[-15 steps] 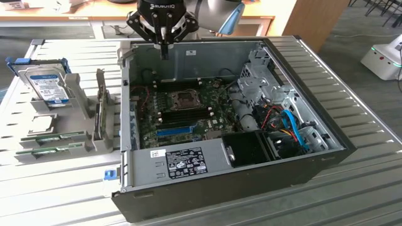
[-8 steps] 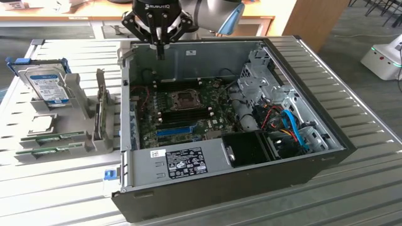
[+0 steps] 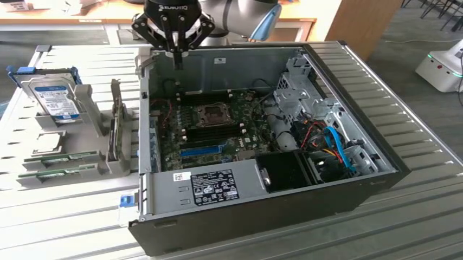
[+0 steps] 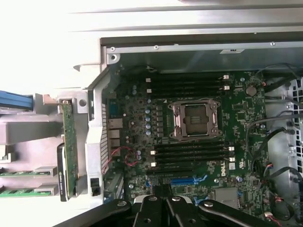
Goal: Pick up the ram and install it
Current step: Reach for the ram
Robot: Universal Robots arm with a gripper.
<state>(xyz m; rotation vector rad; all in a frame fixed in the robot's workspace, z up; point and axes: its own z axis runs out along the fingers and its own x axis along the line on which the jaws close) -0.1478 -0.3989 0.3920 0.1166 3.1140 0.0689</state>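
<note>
ram sticks [image 3: 62,158] left in holder as closed hand [image 3: 177,60] hangs over open computer case [image 3: 239,216]
the two green sticks are seen set in a grey holder [image 3: 58,182] on the counter [image 3: 65,227], at the exterior view's left of the case; the hand is shut, empty, above the case's far wall, well apart from them.

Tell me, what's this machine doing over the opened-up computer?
A robot arm's gripper hangs shut, with nothing seen in it, over the open computer case. Two green ram sticks lie in a gray holder beside the case, on the exterior view's left, not picked up.
</note>
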